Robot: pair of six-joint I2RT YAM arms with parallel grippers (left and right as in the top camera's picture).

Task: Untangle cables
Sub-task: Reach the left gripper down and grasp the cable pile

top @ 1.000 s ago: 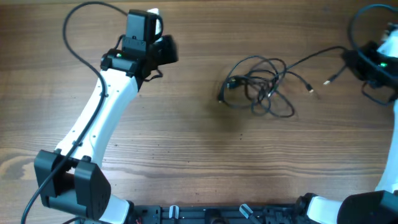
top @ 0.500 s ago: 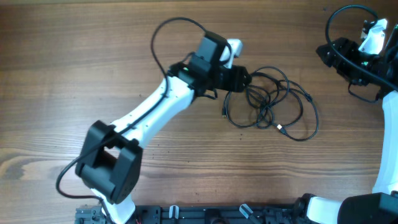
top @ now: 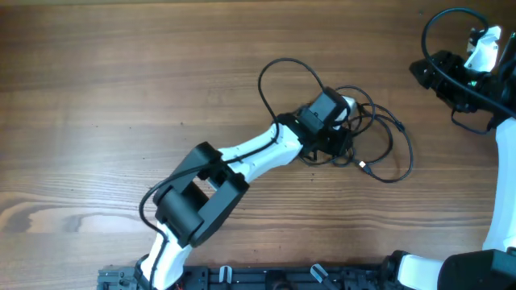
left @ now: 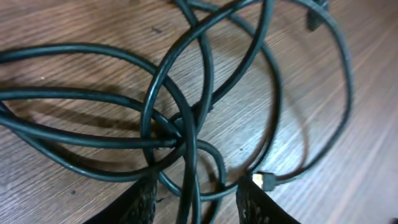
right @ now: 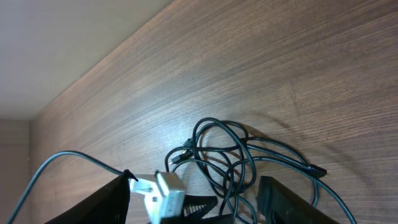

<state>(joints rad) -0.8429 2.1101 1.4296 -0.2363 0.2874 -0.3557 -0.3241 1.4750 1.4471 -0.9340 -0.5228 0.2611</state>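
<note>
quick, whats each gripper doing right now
left gripper: jaws open, straddling a strand of the thin black tangled cables, not clamped on it
right gripper: jaws open, holding nothing

The cables (left: 179, 132) are thin, black and tangled in overlapping loops. They lie flat on the desk (top: 121, 97), with one plug (left: 263, 180) exposed.

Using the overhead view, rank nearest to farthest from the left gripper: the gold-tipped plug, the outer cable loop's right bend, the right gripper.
From the left gripper:
1. gold-tipped plug, just to its lower right.
2. outer cable loop's right bend, farther right.
3. right gripper, far upper right.
</note>
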